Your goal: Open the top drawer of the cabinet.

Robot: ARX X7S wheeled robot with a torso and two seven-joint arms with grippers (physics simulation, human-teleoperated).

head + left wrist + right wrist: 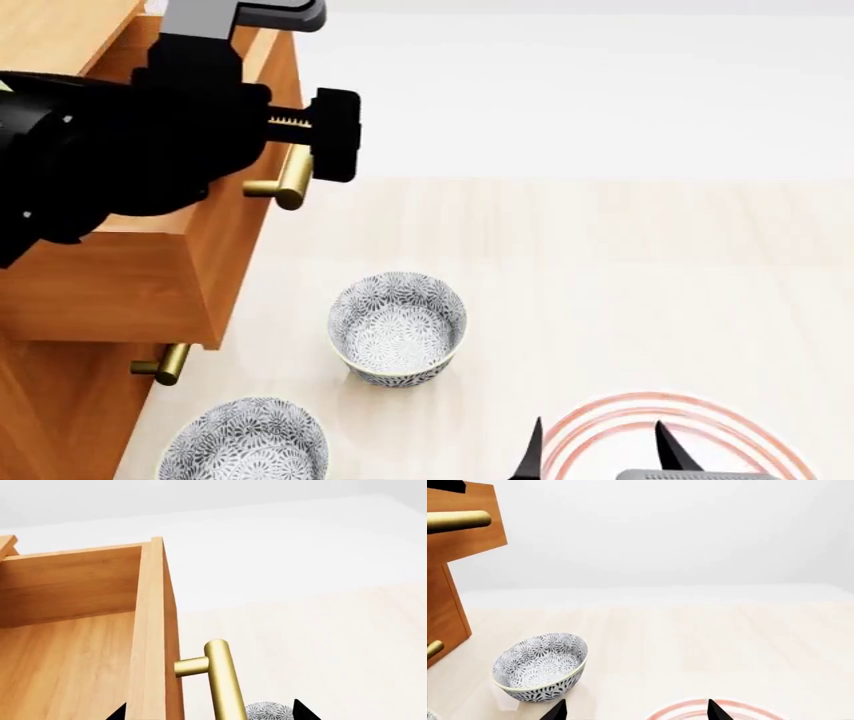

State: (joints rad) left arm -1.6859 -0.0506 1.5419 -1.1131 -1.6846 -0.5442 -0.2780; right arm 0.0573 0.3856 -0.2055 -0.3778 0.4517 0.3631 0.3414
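Top drawer (73, 645) is pulled out of the cabinet (60, 400), plain wood box interior open to view in the left wrist view. Its front panel sits between the left pincer (212, 712) tips; the brass handle (223, 680) also runs between them, on the outer side of the panel.

Left pincer: wide open, spanning front panel plus handle. Only the two black fingertips (303, 711) show at the frame edge, so I can't tell if either pad touches the bar or the wood. Head view doesn't help: the black arm and wrist body cover most of the drawer front, only one end of the handle sticks out below the pincer's outer finger.

Right pincer (598, 450): open, holding nothing, low over the pale floor (641, 260). Directly under its tips is a plate with pink rings (667, 425), cut off by the frame edge in both head and right wrist views. Contact with the plate can't be made out.

A patterned bowl (398, 328) stands upright between the two pincers, nearer the right one, apart from the plate. A second patterned bowl (247, 440) sits beside the cabinet base, cut off at the frame edge. Below the top drawer a lower handle (163, 363) pokes out; that drawer front is mostly hidden.
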